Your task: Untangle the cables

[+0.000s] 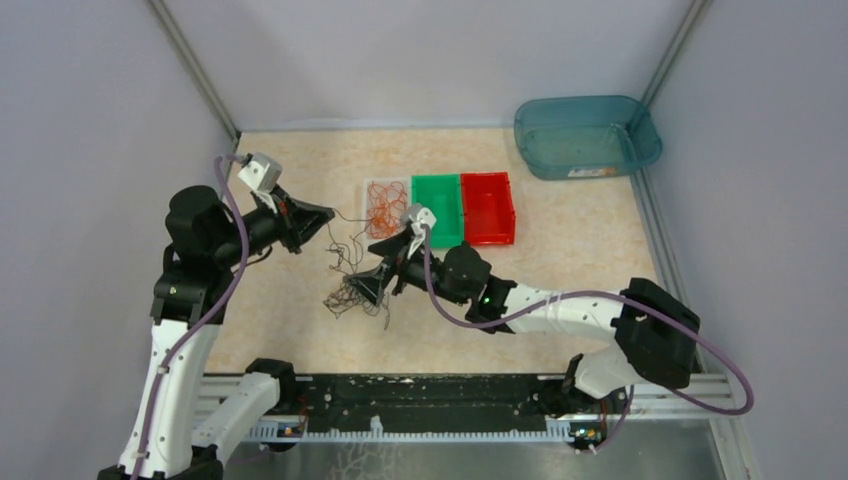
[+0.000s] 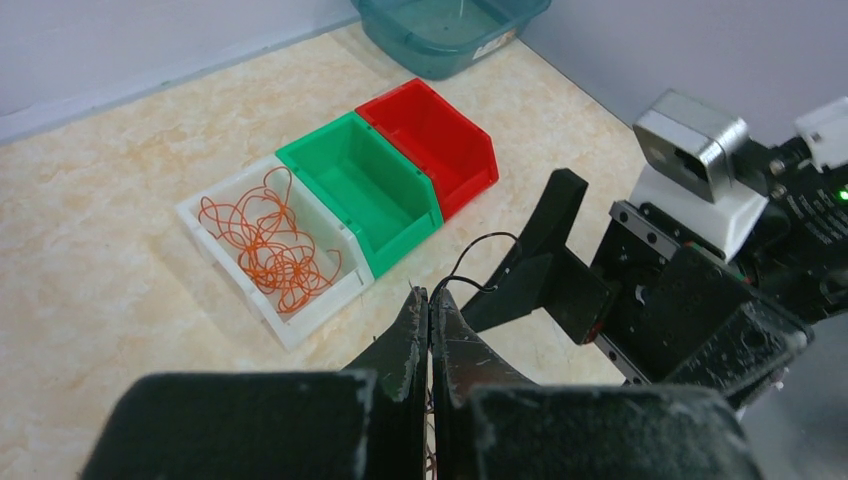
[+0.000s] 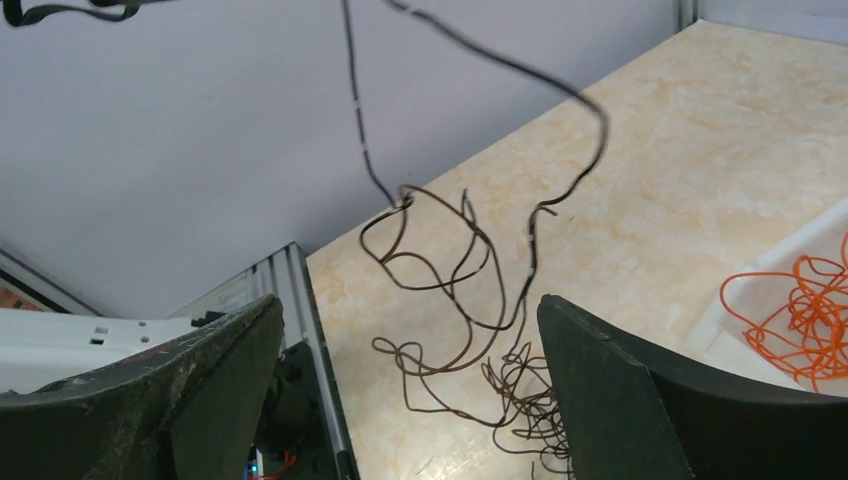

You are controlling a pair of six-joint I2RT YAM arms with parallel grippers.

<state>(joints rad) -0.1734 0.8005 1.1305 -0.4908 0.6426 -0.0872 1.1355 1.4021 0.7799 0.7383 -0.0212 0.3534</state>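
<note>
My left gripper (image 1: 327, 216) (image 2: 430, 294) is raised at the left and shut on a thin black cable (image 2: 478, 243). That strand hangs down to a tangle of dark brown and black cables (image 1: 347, 293) (image 3: 455, 330) on the table. My right gripper (image 1: 358, 290) (image 3: 408, 302) hovers over this tangle, jaws wide apart, holding nothing. The black cable (image 3: 560, 90) rises past it out of the top of the right wrist view. More orange cables (image 1: 383, 210) (image 2: 266, 245) (image 3: 800, 318) lie coiled in a white bin (image 2: 300, 320).
A green bin (image 1: 437, 190) (image 2: 330, 150) and a red bin (image 1: 488, 185) (image 2: 470, 150) stand in a row right of the white bin. A blue tub (image 1: 640, 135) sits at the back right. Grey walls close in both sides.
</note>
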